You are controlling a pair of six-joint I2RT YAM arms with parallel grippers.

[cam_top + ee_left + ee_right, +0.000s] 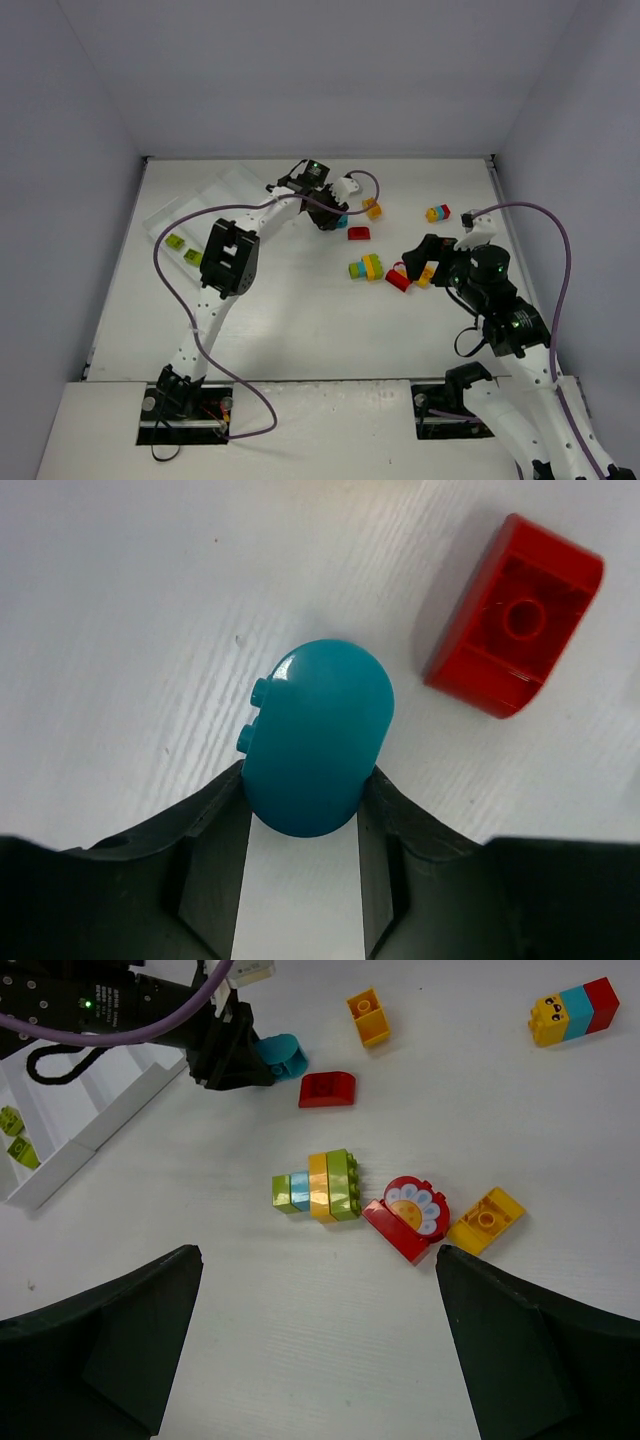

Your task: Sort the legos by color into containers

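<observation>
Clamping left gripper [338,217]: top view, upper centre, right of white tray [222,186].
Teal brick [315,735]: left wrist view, mid-frame, pinched between the jaws; red brick [515,615] upper right.
Right gripper [317,1265]: right wrist view, fingers wide apart at lower corners.

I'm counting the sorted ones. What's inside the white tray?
Two lime green bricks lie in the white tray. The left arm reaches across part of the tray, so anything beneath it is hidden.

A white table [290,330] sits inside a booth, enclosed by plain pale grey walls [300,70] on the left, back and right.
</observation>
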